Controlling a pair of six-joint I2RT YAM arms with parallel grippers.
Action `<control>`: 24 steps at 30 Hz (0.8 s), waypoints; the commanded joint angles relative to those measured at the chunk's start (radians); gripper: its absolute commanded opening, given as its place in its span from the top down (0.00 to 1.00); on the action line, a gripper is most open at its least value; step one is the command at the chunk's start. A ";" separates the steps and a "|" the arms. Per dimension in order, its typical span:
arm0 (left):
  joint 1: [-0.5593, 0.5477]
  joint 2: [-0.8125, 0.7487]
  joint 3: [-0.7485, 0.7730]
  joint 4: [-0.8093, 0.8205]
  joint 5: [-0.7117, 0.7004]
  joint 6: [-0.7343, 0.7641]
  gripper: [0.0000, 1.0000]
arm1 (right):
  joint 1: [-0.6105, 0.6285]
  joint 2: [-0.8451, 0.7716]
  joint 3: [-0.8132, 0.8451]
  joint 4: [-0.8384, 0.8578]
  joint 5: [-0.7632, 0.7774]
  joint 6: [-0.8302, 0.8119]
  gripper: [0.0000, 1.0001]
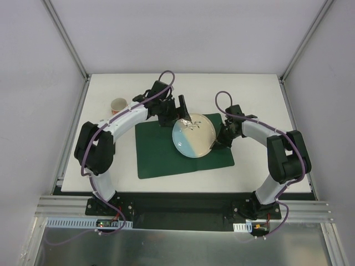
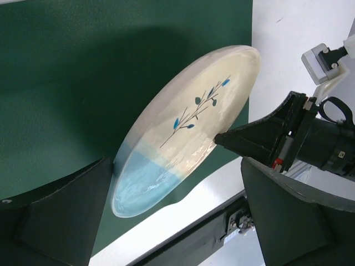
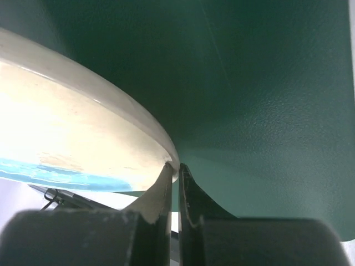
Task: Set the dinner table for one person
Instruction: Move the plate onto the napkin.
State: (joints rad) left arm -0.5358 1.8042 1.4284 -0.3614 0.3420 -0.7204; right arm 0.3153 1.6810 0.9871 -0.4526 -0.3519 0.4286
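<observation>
plate [image 3: 66,127]: left side chopped off in the right wrist view
mat [image 1: 161,152]: middle's hidden under the plate
cup [image 1: 118,105]: way too small to see inside
right gripper [image 3: 178,169]: fingertips basically unreadable from above

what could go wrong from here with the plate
1. The right gripper, fingers shut, meets only the very rim of the round cream and blue ceramic plate, so the plate could slip free or skid across the dark green rectangular placemat.
2. The left gripper hangs open right over the plate, close to the right gripper; a careless move might knock them together.
</observation>
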 commanded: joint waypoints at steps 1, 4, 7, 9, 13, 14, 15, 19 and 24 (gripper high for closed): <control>-0.006 -0.088 -0.008 -0.010 0.063 0.012 0.01 | 0.016 -0.003 0.024 0.029 -0.044 -0.016 0.99; -0.006 -0.082 -0.019 -0.010 0.051 0.010 0.01 | 0.018 -0.001 0.019 0.031 -0.048 -0.019 0.99; -0.006 -0.077 -0.039 -0.007 0.040 0.012 0.01 | 0.019 -0.007 0.005 0.022 -0.048 -0.028 0.99; -0.007 -0.074 -0.051 -0.002 0.031 0.010 0.01 | 0.018 -0.010 0.001 0.008 -0.041 -0.036 0.99; -0.007 -0.071 -0.080 0.009 0.026 0.006 0.01 | 0.019 -0.015 0.004 -0.017 -0.035 -0.054 0.99; -0.007 -0.078 -0.086 0.009 0.025 0.003 0.01 | 0.019 -0.017 0.005 -0.023 -0.035 -0.057 0.99; -0.006 -0.088 -0.094 0.009 0.012 -0.001 0.01 | 0.018 -0.018 0.010 -0.026 -0.033 -0.057 0.99; -0.006 -0.137 -0.143 -0.017 -0.037 -0.007 0.01 | 0.018 -0.007 0.041 -0.050 -0.039 -0.067 0.73; 0.003 -0.196 -0.172 -0.079 -0.058 0.021 0.01 | 0.018 -0.029 0.074 -0.100 -0.012 -0.086 0.19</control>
State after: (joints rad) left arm -0.5369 1.6974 1.2758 -0.3939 0.3210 -0.7174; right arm 0.3264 1.6825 1.0050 -0.4881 -0.3725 0.3744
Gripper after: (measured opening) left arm 0.993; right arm 0.725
